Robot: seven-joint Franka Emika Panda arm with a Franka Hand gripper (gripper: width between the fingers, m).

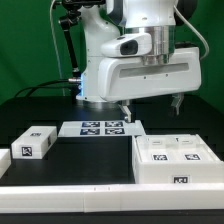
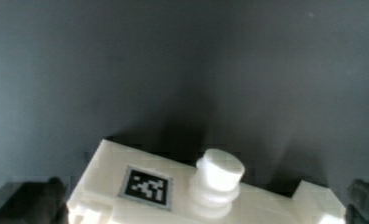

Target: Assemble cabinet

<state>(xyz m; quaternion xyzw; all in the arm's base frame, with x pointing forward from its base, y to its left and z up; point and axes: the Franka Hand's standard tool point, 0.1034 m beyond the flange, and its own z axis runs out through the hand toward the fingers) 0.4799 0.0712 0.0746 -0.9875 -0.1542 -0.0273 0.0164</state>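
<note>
White cabinet box (image 1: 172,160): on the black table (image 1: 40,108) at the exterior view's right, tags up, nothing gripping it.
Loose part: smaller block (image 1: 35,143), well apart at the exterior view's left, past the marker board (image 1: 100,128).
Arm: gripper (image 1: 152,107) spread wide, empty, hovering over the box's far edge.
Wrist view: tagged piece (image 2: 149,185) with round peg (image 2: 218,170) below.
Tip: centre, drop straight, then squeeze.
</note>
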